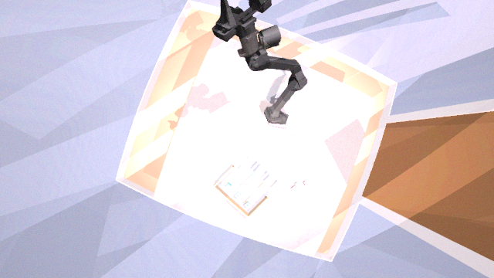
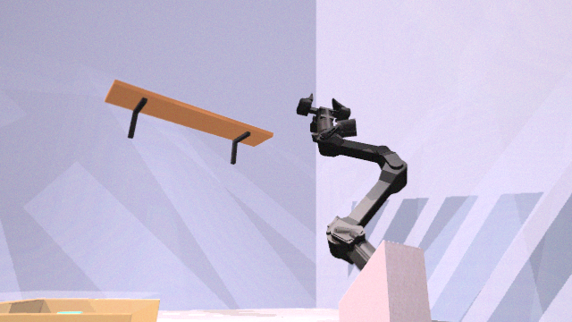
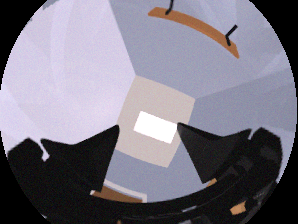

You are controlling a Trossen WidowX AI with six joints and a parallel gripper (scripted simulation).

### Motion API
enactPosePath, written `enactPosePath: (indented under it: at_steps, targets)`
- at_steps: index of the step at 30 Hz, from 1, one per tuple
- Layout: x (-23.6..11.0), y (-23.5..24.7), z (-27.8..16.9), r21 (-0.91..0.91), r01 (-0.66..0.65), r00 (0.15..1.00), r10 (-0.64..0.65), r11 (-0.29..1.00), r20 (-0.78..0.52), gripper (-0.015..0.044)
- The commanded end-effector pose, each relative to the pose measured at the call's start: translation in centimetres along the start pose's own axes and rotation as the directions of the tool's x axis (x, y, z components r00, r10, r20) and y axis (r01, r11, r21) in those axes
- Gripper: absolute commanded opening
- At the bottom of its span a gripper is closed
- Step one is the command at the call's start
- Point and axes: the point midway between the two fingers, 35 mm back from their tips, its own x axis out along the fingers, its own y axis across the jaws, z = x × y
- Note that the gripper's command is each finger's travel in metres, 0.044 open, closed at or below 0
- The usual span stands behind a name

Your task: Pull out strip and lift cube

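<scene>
My gripper (image 1: 242,5) (image 2: 323,104) (image 3: 148,127) is open and empty. It is raised high above the table and points upward, toward the ceiling in the wrist view. A shallow wooden tray (image 1: 247,211) (image 2: 112,309) lies on the white table (image 1: 201,127), far below and in front of the arm's base (image 1: 276,116). Pale strips (image 1: 247,181) lie across the tray, washed out by glare, with small cyan marks (image 1: 237,194) on them. I cannot tell which strip is whole or pick out the labelled cube.
A pink wedge-shaped block (image 2: 389,282) (image 1: 347,148) stands on the table right of the base. An orange wall shelf (image 2: 188,114) (image 3: 193,22) on black brackets hangs left of the gripper. Small red marks (image 1: 294,185) lie right of the tray.
</scene>
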Motion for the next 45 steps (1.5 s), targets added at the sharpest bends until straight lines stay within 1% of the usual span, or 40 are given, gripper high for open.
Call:
enactPosePath:
  at_steps: [1,3,5,10,13,19,24,30,35,40,45]
  targets:
    - [0.0,-0.2,0.1,0.003,0.005,1.000,-0.005,1.000,0.001,0.0400]
    - [-0.4,-2.2,1.1,0.030,0.049,0.999,-0.049,0.998,0.008,0.0400]
    - [-1.1,-5.1,2.6,0.067,0.114,0.993,-0.116,0.991,0.024,0.0400]
    - [-2.8,-8.6,6.1,0.043,0.176,0.975,-0.180,0.983,0.133,0.0400]
    - [-4.8,-12.1,8.8,0.025,0.252,0.941,-0.251,0.967,0.227,0.0400]
    - [-10.5,-20.2,12.6,0.010,0.466,0.815,-0.434,0.885,0.384,0.0400]
    - [-16.3,-27.0,13.3,0.017,0.663,0.664,-0.598,0.749,0.448,0.0400]
    - [-23.9,-34.2,10.9,0.010,0.864,0.448,-0.777,0.504,0.442,0.0400]
    - [-30.6,-38.6,7.0,-0.050,0.967,0.249,-0.888,0.250,0.386,0.0400]
    - [-37.0,-41.2,1.7,-0.178,0.984,0.051,-0.954,-0.003,0.295,0.0400]
    - [-43.4,-41.8,-4.7,-0.389,0.897,-0.147,-0.972,-0.209,0.182,0.0400]
